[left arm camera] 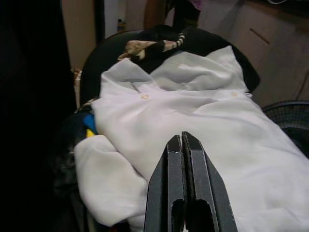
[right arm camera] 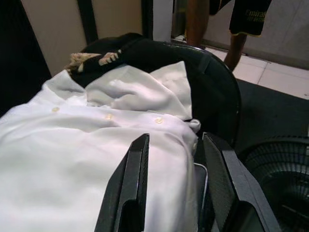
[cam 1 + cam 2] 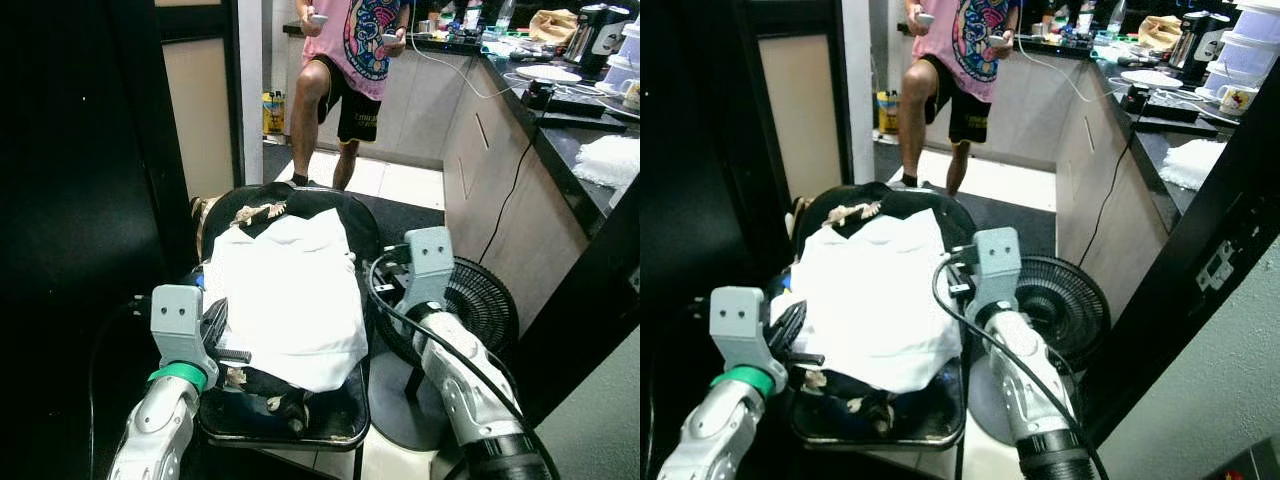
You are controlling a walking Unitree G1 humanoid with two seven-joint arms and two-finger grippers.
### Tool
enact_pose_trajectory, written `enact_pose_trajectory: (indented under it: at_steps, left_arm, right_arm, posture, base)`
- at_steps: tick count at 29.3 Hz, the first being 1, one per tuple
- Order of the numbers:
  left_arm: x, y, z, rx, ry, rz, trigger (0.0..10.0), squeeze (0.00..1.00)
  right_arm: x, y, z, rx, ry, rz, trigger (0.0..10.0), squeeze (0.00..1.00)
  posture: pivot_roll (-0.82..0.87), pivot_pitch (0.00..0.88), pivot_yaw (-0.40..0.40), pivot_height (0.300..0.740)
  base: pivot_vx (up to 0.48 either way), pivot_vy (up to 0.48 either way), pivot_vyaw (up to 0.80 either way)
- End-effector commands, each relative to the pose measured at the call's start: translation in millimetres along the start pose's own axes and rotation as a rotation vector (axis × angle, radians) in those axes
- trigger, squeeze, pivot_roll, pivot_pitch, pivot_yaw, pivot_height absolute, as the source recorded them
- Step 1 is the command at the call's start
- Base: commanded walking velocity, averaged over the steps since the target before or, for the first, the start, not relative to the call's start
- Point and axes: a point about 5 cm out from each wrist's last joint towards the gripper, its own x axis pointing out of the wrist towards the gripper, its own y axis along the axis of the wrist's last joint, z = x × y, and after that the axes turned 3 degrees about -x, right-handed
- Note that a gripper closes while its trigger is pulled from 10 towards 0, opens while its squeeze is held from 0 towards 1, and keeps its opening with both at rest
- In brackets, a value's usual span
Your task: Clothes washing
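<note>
Hovering at the near left edge of the white shirt (image 1: 203,121), left gripper (image 1: 183,140) with its fingers (image 1: 195,183) pressed flat together, nothing pinched between them. Sitting at the shirt's right edge, right gripper (image 2: 174,145) with fingers (image 2: 133,183) spread apart, straddling the shirt's hem and the edge of the black chair's seat just beside it. Lying buttoned and spread over a heap of dark clothes (image 3: 270,385), the shirt itself, all of it piled on a black chair (image 3: 340,425). Peeking out behind the shirt's collar, a dark patterned garment (image 3: 262,212). Standing on the floor to the right of the shirt, a black fan (image 3: 480,300). Standing well beyond the shirt, a person (image 3: 350,60) in a pink top and black shorts, holding controllers, beside a cluttered counter (image 3: 560,130).
</note>
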Motion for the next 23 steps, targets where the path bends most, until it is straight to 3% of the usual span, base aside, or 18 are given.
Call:
enact_pose_trajectory:
  at_steps: [1, 4, 5, 6, 10, 11, 18, 23]
  left_arm:
    - [-2.3, -3.1, 1.8, -0.015, -0.012, -0.005, 10.0, 0.0]
    - [-1.5, -2.9, -1.3, 0.004, 0.0, -0.005, 10.0, 0.0]
    - [-0.9, -3.6, -3.2, 0.013, 0.007, -0.011, 10.0, 0.0]
    - [1.0, -3.4, -7.0, 0.028, 0.022, -0.018, 10.0, 0.0]
    - [2.3, -2.3, -8.4, 0.034, 0.026, -0.02, 10.0, 0.0]
    - [4.0, 1.6, -9.7, 0.042, 0.025, -0.015, 10.0, 0.0]
    - [3.9, 3.1, -10.4, 0.047, 0.025, -0.019, 10.0, 0.0]
    - [-2.0, -0.3, -10.4, 0.054, 0.006, -0.049, 10.0, 0.0]
  right_arm:
    - [2.0, -3.5, 7.3, 0.0, -0.014, -0.02, 10.0, 0.0]
    - [9.2, -2.6, 8.0, 0.015, 0.018, -0.03, 10.0, 0.0]
    - [13.6, -2.4, 7.6, 0.036, 0.031, -0.042, 10.0, 1.0]
    - [23.8, -0.2, 3.7, 0.07, 0.072, -0.069, 10.0, 1.0]
    - [28.3, 0.7, 1.9, 0.076, 0.08, -0.089, 10.0, 1.0]
    - [36.0, 0.7, -0.9, 0.11, 0.074, -0.137, 10.0, 1.0]
    - [40.4, -1.8, -3.4, 0.158, 0.067, -0.183, 10.0, 1.0]
    - [45.2, -3.9, -26.1, 0.253, 0.186, -0.246, 10.0, 1.0]
  posture:
    - [-0.01, 0.038, -0.013, 0.74]
    - [-0.01, 0.045, -0.012, 0.74]
    - [-0.01, 0.051, -0.011, 0.74]
    - [-0.01, 0.065, -0.012, 0.74]
    - [-0.01, 0.077, -0.014, 0.74]
    - [-0.01, 0.117, -0.015, 0.74]
    - [-0.02, 0.137, -0.014, 0.74]
    - [-0.03, 0.2, -0.003, 0.74]
  base:
    - [0.0, 0.0, 0.0]
    - [0.0, 0.0, 0.0]
    - [0.0, 0.0, 0.0]
    - [0.0, 0.0, 0.0]
    - [0.0, 0.0, 0.0]
    - [0.0, 0.0, 0.0]
    - [0.0, 0.0, 0.0]
    - [0.0, 0.0, 0.0]
